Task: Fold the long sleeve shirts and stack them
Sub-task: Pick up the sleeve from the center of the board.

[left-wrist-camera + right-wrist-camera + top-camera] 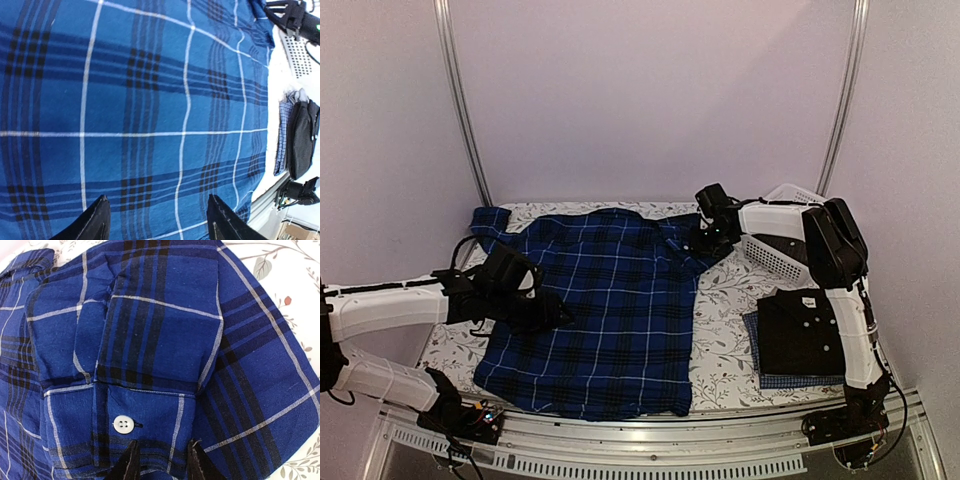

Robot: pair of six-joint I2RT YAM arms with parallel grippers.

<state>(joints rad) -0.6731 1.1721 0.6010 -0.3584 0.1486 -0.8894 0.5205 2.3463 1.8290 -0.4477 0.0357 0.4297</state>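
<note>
The dark blue plaid shirt (610, 320) is lying spread out flat across the middle of the flower-printed counter (720, 320), collar end toward the back wall and hem toward the arm bases.

The left hand (156, 197) is hanging over the left half of the plaid shirt, about midway down its length. Its two fingers (95, 222) are standing wide apart with nothing between them but the cloth below. The tips are not touching the cloth.

The right hand (164, 442) is sitting at the far right corner of the plaid shirt, where a sleeve is lying doubled back over the shoulder. Its fingers (131, 465) are set narrowly, straddling the edge of the cuff (150, 410) just beside a white button (122, 424). Whether they are actually pinching the cuff cannot be told.

To the right of the plaid shirt, apart from it, the black shirt (800, 335) is lying folded, white buttons up, on top of the folded check shirt (775, 380), whose edges are showing beneath it. A white lattice basket (775, 255) is lying tilted behind that stack, near the plaid shirt's far right corner.
</note>
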